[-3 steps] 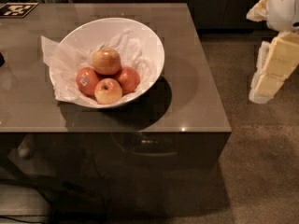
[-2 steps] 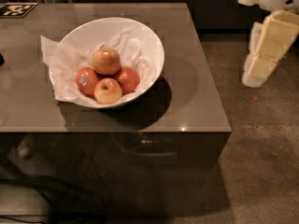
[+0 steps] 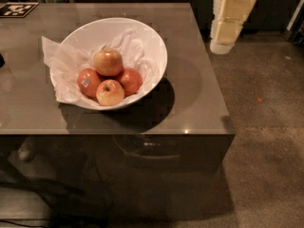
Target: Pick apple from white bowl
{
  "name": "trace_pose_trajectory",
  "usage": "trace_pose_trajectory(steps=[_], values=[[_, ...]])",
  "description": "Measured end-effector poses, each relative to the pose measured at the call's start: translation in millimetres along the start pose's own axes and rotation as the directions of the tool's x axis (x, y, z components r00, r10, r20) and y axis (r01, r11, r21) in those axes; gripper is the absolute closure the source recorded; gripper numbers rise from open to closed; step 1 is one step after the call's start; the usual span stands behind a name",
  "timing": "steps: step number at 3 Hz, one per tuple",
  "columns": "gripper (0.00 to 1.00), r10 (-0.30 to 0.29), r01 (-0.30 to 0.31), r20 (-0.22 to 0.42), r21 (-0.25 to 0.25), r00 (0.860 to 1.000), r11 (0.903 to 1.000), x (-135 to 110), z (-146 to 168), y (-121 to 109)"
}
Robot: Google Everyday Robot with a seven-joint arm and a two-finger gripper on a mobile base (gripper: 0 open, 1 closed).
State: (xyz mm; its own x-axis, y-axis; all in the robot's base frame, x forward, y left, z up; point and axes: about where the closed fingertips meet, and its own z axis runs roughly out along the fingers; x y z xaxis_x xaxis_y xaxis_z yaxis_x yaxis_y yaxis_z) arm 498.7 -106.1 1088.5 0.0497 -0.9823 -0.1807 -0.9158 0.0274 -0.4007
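The apple (image 3: 108,62) sits on top of the heap in the bowl (image 3: 88,33), propped by three others, so it is the easiest one to reach from above. Crinkled paper (image 3: 56,66) lines the bowl and cushions the fruit. The bowl stands on the table (image 3: 192,103), left of centre. The gripper (image 3: 227,28) hangs off the table's far right corner, well apart from the bowl. Open or closed, I cannot tell; it touches nothing.

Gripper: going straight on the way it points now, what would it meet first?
The gripper hangs at upper right, pointing down, well right of the white bowl and apple. Straight on, it would probably meet the table near its right edge, or the floor just beside it; depth is unclear.
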Motion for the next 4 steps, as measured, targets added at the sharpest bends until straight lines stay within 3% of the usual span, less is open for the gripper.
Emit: trace_pose_trajectory(steps=[1, 2, 3, 4], values=[[0.0, -0.002, 0.001, 0.022, 0.038, 1.0, 0.9993, -6.5, -2.3, -8.1], [0.0, -0.016, 0.018, 0.104, -0.012, 0.994, 0.9998, -22.3, 21.1, -21.0], [0.0, -0.024, 0.053, 0.219, -0.125, 0.975, 0.9907, -53.8, 66.7, -37.2], [0.0, -0.005, 0.066, 0.304, -0.19, 0.953, 0.9796, -85.8, 113.7, -57.4]])
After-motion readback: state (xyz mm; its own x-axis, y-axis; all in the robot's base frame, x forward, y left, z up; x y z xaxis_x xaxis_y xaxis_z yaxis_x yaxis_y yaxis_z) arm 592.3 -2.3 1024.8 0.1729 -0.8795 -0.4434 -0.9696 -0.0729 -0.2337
